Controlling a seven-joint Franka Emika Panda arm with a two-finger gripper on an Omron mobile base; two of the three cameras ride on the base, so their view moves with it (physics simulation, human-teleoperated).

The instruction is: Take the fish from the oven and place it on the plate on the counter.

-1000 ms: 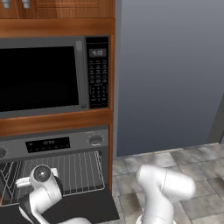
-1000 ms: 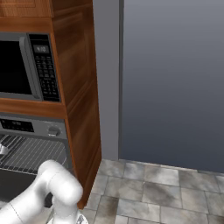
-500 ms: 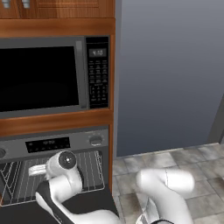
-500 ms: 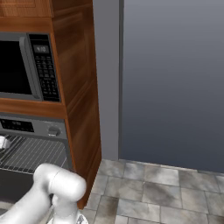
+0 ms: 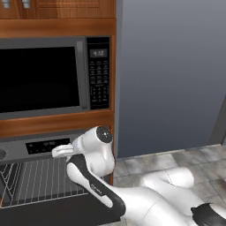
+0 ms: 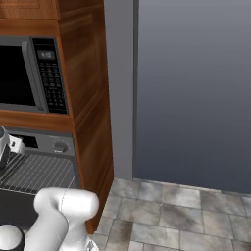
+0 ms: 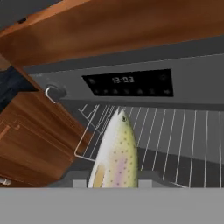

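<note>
Fish (image 7: 116,155) betw. fingers, off rack (image 7: 175,131)

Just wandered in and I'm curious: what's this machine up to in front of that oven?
A white robot arm is working at the open oven, below the microwave. The hand view shows a pale, speckled fish rising right in front of the camera at its end effector, apparently held there, with the oven's wire rack behind it. It seems to be taking the fish out.
</note>
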